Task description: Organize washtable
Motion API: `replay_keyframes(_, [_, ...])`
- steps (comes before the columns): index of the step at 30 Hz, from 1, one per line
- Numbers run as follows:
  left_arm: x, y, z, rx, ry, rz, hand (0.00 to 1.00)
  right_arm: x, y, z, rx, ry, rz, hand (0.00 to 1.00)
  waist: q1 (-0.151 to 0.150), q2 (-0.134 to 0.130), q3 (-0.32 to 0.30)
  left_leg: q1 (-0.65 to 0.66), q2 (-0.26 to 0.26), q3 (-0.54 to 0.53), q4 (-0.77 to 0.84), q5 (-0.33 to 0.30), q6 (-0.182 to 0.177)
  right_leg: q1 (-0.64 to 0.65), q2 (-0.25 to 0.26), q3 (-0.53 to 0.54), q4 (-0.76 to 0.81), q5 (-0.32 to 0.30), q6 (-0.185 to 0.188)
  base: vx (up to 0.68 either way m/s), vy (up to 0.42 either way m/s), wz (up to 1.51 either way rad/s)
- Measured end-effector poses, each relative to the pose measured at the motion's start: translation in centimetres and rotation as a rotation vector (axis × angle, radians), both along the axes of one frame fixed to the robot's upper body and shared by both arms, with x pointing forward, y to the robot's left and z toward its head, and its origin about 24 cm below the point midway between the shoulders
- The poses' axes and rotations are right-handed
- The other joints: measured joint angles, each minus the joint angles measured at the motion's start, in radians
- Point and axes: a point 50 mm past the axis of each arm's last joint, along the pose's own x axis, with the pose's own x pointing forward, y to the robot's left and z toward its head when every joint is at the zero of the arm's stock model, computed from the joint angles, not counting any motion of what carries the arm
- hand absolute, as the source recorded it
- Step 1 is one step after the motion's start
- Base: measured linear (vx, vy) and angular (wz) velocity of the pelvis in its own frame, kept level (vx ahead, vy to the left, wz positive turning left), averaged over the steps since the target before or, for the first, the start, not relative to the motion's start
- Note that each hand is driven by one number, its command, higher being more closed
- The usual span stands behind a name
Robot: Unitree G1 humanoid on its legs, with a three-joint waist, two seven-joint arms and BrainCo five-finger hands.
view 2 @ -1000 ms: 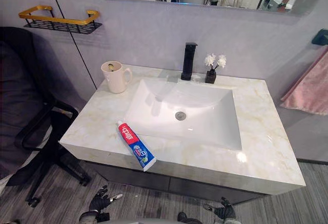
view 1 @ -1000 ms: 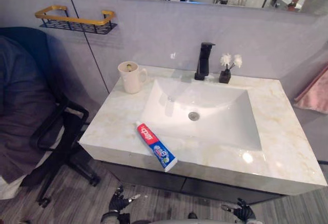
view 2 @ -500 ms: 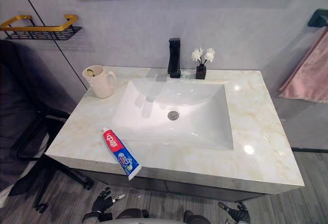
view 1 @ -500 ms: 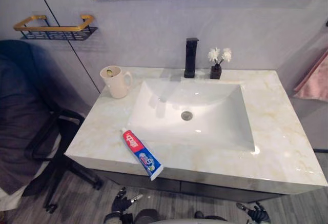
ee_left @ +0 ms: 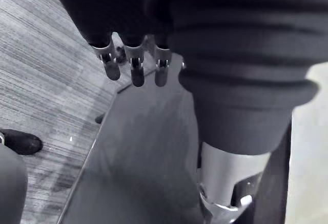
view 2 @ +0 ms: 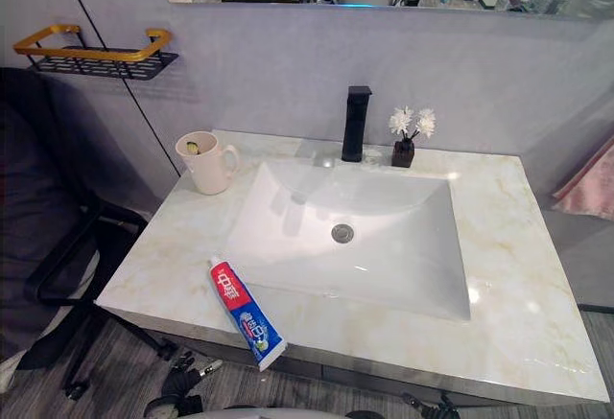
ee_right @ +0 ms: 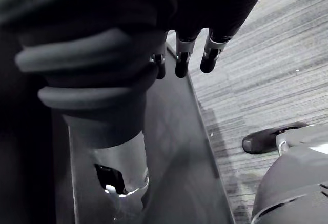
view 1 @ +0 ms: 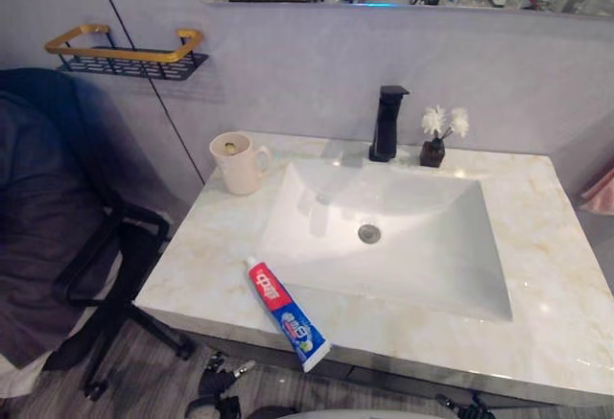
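The soft red-and-blue toothpaste tube (view 1: pixel 286 314) lay flat on the glossy marble washtable (view 1: pixel 561 318), before the left front corner of the white rectangular basin (view 1: pixel 413 266). A cream ceramic mug (view 1: pixel 237 163) stood left of the basin. The left hand (ee_left: pixel 134 69) and the right hand (ee_right: pixel 183 60) hung lower than the basin, both with relaxed fingers, holding nothing.

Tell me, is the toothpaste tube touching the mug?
Apart. The left eye view shows the toothpaste tube at the front edge and the mug near the wall, with bare marble counter between them.
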Motion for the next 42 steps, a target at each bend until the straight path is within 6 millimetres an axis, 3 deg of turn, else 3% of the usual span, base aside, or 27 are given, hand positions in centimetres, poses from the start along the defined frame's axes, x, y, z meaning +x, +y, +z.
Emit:
replay_keyframes(4, [0.3,1.3,0.7,0.018,-0.054,0.078,0.00,0.0,0.0,0.0,0.001,-0.001,0.001,0.00,0.002,-0.001,0.000,-0.011,-0.007,-0.041,-0.033,0.032,-0.002,-0.001,-0.010,-0.046,-0.012,0.000,0.000,-0.10,-0.025,0.29])
replay_keyframes(9, [2.0,4.8,4.6,0.141,-0.272,0.180,0.00,-0.5,0.0,0.0,0.000,0.011,-0.002,0.00,0.012,0.000,-0.001,-0.038,-0.005,-0.088,-0.045,0.047,-0.014,-0.006,-0.008,-0.104,-0.011,-0.019,0.006,-0.09,-0.024,0.34])
replay_keyframes(11, [3.8,6.9,8.7,0.244,-0.462,0.203,0.00,-1.3,-0.2,0.0,-0.003,0.020,-0.003,0.00,0.035,0.002,-0.004,-0.060,-0.002,-0.103,-0.042,0.047,-0.015,-0.017,-0.004,-0.121,-0.010,-0.023,0.006,-0.04,-0.025,0.23])
replay_keyframes(12, [4.2,7.3,9.6,0.264,-0.502,0.207,0.00,-1.5,-0.2,0.0,-0.004,0.021,-0.004,0.00,0.039,0.002,-0.006,-0.065,-0.001,-0.108,-0.042,0.047,-0.016,-0.020,-0.003,-0.126,-0.010,-0.023,0.005,0.00,-0.027,0.26])
replay_keyframes(14, [5.7,8.6,14.1,0.361,-0.692,0.212,0.00,-2.5,-0.4,0.0,-0.009,0.040,-0.009,0.00,0.057,0.008,-0.014,-0.072,-0.001,-0.124,-0.039,0.050,-0.020,-0.020,-0.002,-0.146,-0.009,-0.026,0.002,0.03,-0.028,0.22])
replay_keyframes(15, [6.0,8.7,15.1,0.379,-0.732,0.207,0.00,-2.7,-0.4,0.0,-0.009,0.047,-0.010,0.00,0.058,0.008,-0.019,-0.072,0.000,-0.125,-0.039,0.051,-0.021,-0.020,-0.002,-0.148,-0.008,-0.025,0.002,0.07,-0.021,0.14])
replay_keyframes(19, [7.6,7.8,22.0,0.515,-1.025,0.119,0.00,-3.6,-0.3,0.0,-0.003,0.070,-0.007,0.00,0.056,0.006,-0.041,-0.077,-0.003,-0.136,-0.024,0.059,-0.021,-0.020,-0.004,-0.163,0.012,-0.038,0.004,0.08,-0.019,0.09])
replay_keyframes(22, [9.1,5.2,27.0,0.602,-1.252,-0.041,0.00,-4.0,-0.1,-0.1,0.010,0.078,0.004,0.00,0.054,0.004,-0.051,-0.077,-0.005,-0.144,-0.022,0.059,-0.021,-0.019,-0.004,-0.163,0.011,-0.040,0.003,0.06,-0.012,0.00])
replay_keyframes(26, [9.9,1.6,30.5,0.685,-1.422,-0.310,0.00,-4.0,-0.2,-0.1,0.014,0.077,0.020,0.00,0.051,0.004,-0.052,-0.077,-0.007,-0.146,-0.019,0.059,-0.021,-0.017,-0.005,-0.161,0.011,-0.040,0.003,0.00,0.000,0.00])
replay_keyframes(29, [10.2,-0.2,31.0,0.751,-1.427,-0.542,0.00,-3.9,-0.2,-0.1,0.028,0.071,0.033,0.00,0.050,0.003,-0.058,-0.075,-0.005,-0.146,-0.019,0.059,-0.020,-0.018,-0.003,-0.158,0.008,-0.039,0.003,-0.02,0.010,-0.02])
replay_keyframes(34, [10.5,-2.0,30.2,0.847,-1.336,-0.887,0.00,-3.6,-0.2,0.0,0.040,0.068,0.088,0.00,0.049,-0.007,-0.064,-0.072,0.000,-0.135,-0.020,0.058,-0.020,-0.020,0.004,-0.142,0.002,-0.033,-0.003,-0.03,0.014,-0.08])
replay_keyframes(42, [11.0,-1.7,28.1,0.962,-1.141,-1.161,0.00,-2.4,-0.5,0.2,0.036,0.038,0.148,0.00,0.025,-0.013,-0.066,-0.071,0.002,-0.101,-0.028,0.059,-0.020,-0.025,0.009,-0.107,-0.028,-0.006,-0.004,0.00,0.021,-0.13])
